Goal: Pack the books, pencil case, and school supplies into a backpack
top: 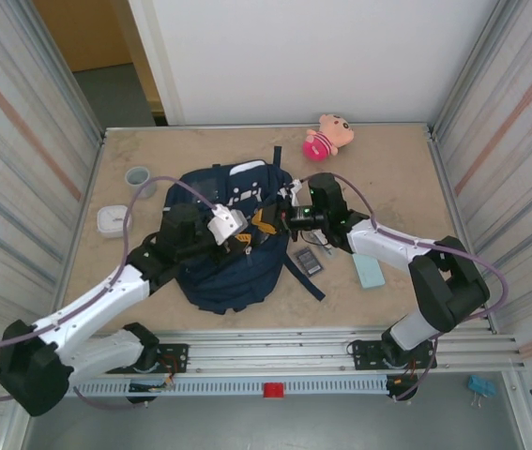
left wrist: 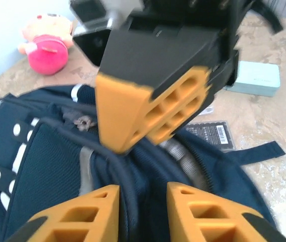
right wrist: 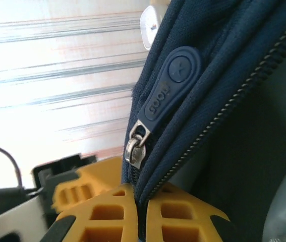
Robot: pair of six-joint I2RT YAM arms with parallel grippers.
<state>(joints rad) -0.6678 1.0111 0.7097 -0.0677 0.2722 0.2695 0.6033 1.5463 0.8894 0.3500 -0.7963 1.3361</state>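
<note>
The dark navy backpack [top: 233, 267] lies flat mid-table, its zip partly undone. My right gripper [right wrist: 144, 194] is shut on the fabric edge beside the zip, just below the metal slider [right wrist: 135, 151] and the rubber pull tab [right wrist: 172, 83]. From above, the right gripper [top: 280, 223] is over the bag's right shoulder. My left gripper [left wrist: 143, 196] is open, a fold of the bag lying loose between its fingers, and the right gripper's orange fingers [left wrist: 153, 108] are close ahead of it. The teal pencil case [top: 369, 271] and the dark calculator [top: 308, 261] lie right of the bag. The books are out of view.
A pink plush toy [top: 327, 136] sits at the back of the table. A grey cup [top: 139, 176] and a small white item [top: 112, 220] stand left of the bag. A loose dark strap [left wrist: 256, 151] trails onto the table beside the calculator [left wrist: 213, 133]. Metal walls close in both sides.
</note>
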